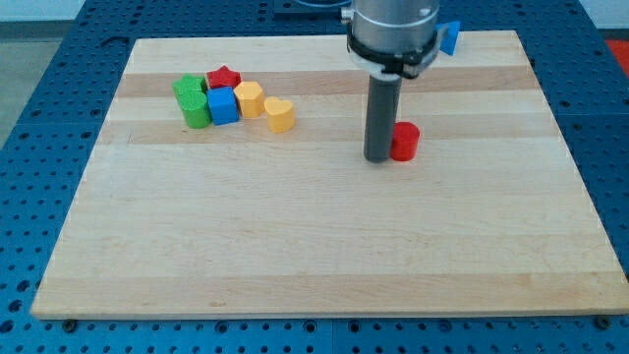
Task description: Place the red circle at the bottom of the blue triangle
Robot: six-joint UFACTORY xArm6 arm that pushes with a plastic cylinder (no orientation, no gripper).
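Observation:
The red circle (405, 141) stands on the wooden board right of centre, in the upper half. My tip (378, 158) rests on the board just left of the red circle, touching or almost touching its left side. The blue triangle (451, 37) sits at the view's top edge of the board, up and to the right of the red circle; the arm's body hides at most a small part of it.
A cluster of blocks lies at the upper left: a red star (224, 77), two green blocks (193, 101), a blue cube (224, 105), a yellow hexagon (249, 98) and a yellow heart (280, 114). The wooden board (295, 246) sits on a blue perforated table.

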